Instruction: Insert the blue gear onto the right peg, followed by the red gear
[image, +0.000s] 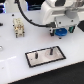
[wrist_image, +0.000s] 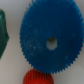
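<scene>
The blue gear (wrist_image: 46, 39) fills most of the wrist view, lying flat with its toothed rim and centre hole showing. Touching or just off its rim sits the small red gear (wrist_image: 37, 78), cut off by the frame edge. In the exterior view the blue gear (image: 61, 32) lies on the white table directly under my gripper (image: 60, 27), which hangs low over it. Only one of my fingers shows in the wrist view, and the exterior view is too coarse to tell their state. A light plate with a dark border (image: 46, 54) holds two pegs, the right peg (image: 50, 50) upright.
A beige block-like object (image: 18, 26) stands at the exterior view's left. My dark green finger shows beside the blue gear in the wrist view. A black cable loops from the arm to the upper left.
</scene>
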